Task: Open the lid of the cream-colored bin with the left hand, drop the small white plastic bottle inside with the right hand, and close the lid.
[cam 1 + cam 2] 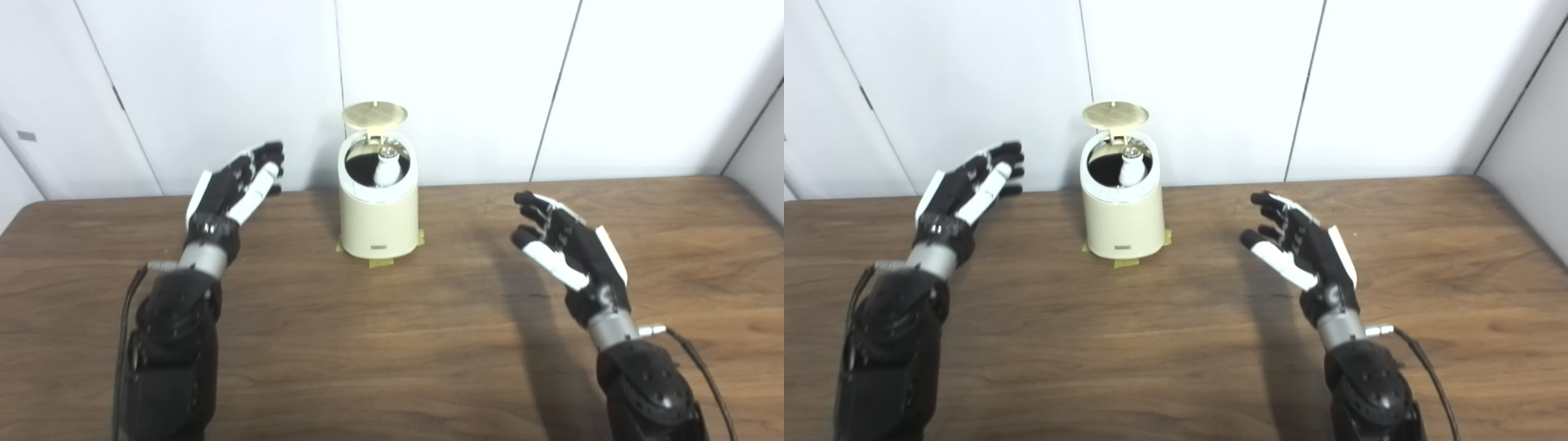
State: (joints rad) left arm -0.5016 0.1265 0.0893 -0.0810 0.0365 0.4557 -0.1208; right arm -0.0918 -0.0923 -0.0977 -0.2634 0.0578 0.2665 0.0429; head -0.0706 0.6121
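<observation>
a cream-colored bin (1123,223) stands on a brown wooden table (1176,343) near its far edge, in front of white wall panels (1200,79). bits of yellowish tape (1126,263) show at its base. its round lid (1115,114) is swung up and stands upright at the back of the rim. a small white plastic bottle (1131,169) sits inside the opening, leaning, its top visible against the dark interior. the left hand (968,184) is raised to the left of the bin, apart from it, fingers extended and spread, holding nothing. the right hand (1301,248) hangs above the table to the right of the bin, well apart, fingers loosely spread and empty.
</observation>
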